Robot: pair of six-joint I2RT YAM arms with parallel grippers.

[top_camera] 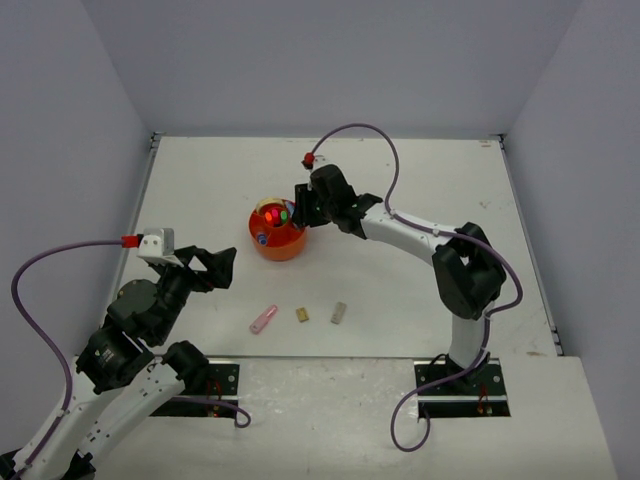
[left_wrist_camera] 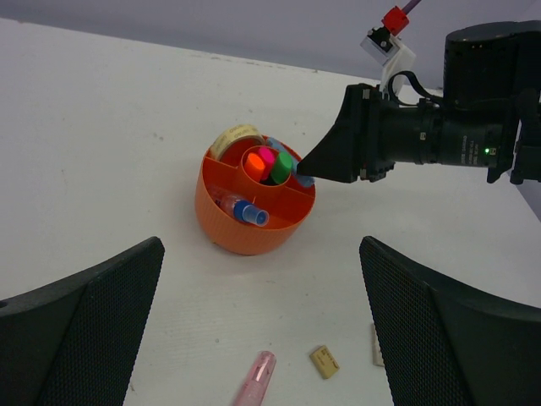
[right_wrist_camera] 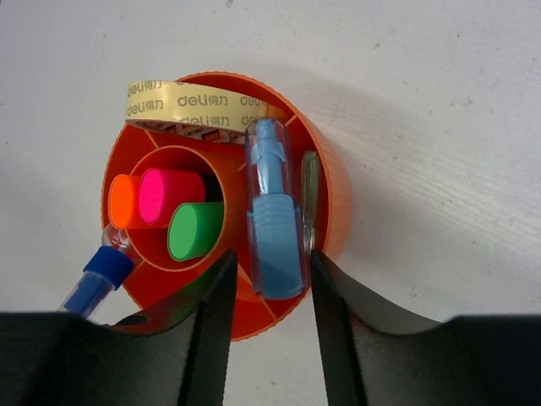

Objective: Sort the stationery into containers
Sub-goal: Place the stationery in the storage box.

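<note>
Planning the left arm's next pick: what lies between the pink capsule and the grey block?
A small tan block lies between the pink capsule and the grey block, touching neither, clearest in the top view.

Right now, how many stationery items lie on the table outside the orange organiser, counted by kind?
pink capsule-shaped piece: 1
small blocks: 2, the tan block and the grey block
Total: 3
</note>
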